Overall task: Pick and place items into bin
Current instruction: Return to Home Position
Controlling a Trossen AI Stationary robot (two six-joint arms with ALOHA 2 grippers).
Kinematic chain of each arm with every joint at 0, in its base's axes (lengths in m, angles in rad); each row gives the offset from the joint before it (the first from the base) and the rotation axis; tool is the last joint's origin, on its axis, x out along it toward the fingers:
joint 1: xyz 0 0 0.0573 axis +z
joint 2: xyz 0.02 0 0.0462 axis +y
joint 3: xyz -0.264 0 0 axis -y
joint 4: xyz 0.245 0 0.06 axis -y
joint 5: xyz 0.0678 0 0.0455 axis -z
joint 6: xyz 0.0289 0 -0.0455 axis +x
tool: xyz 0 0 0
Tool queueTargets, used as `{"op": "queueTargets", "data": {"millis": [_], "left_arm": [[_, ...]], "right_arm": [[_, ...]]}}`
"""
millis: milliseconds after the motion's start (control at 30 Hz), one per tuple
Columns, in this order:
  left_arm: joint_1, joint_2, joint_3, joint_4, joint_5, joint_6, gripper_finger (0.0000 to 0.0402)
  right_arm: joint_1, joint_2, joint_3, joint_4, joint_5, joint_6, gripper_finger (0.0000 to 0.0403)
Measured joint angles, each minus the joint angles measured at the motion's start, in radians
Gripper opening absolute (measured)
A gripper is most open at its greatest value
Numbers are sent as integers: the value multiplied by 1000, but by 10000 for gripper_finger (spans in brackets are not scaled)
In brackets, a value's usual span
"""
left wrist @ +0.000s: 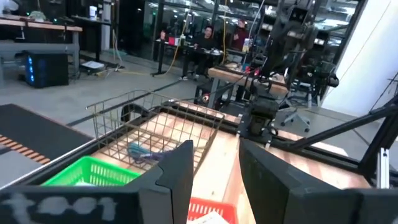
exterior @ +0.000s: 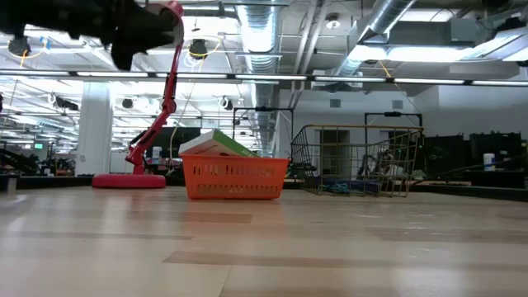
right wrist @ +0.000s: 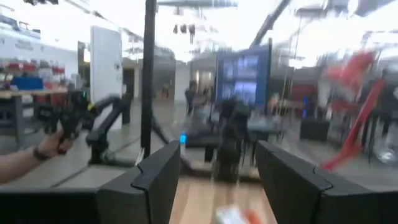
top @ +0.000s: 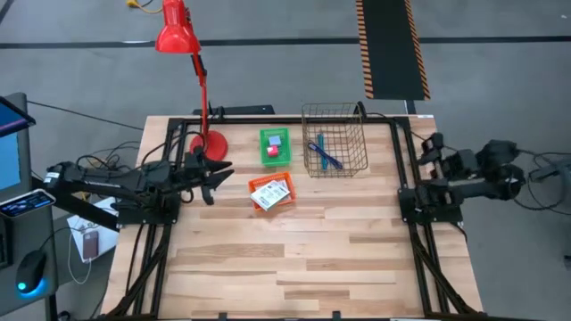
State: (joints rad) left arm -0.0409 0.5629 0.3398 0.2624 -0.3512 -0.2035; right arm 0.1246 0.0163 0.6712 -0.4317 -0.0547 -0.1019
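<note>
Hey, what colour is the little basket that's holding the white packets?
Orange; the basket shows best in the low view.

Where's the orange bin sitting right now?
High view: the orange bin sits just beside the green bin, on the wire basket's left-arm side.

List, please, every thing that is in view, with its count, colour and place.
table: one, pale wood, under all
lamp: one, red, base beside green bin
green bin: one, between lamp and basket
blocks: two, red and pale blue, in green bin
basket: one, wire, beside green bin
sticks: two, blue and teal, in basket
orange bin: one, next to green bin, nearer table's middle
packets: seemingly two, white, in orange bin
people: several, one seated, room behind
left gripper: open, near lamp base
right gripper: open, at table's right edge
</note>
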Motion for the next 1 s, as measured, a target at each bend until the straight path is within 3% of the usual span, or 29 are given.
{"op": "queueTargets", "data": {"millis": [167, 500, 667, 1000], "left_arm": [[0, -40, -111, 79, -2, 9, 117], [-1, -91, -329, 252, -13, 28, 117], [0, -98, -328, 199, -20, 28, 117], [0, -98, -330, 112, -29, 47, 117]], "right_arm": [[0, -10, -118, -13, 0, 33, 201], [-5, -6, -418, 259, 9, 74, 200], [-18, -13, -523, 469, 37, 94, 199], [-50, -12, -621, 513, 131, 122, 198]]}}
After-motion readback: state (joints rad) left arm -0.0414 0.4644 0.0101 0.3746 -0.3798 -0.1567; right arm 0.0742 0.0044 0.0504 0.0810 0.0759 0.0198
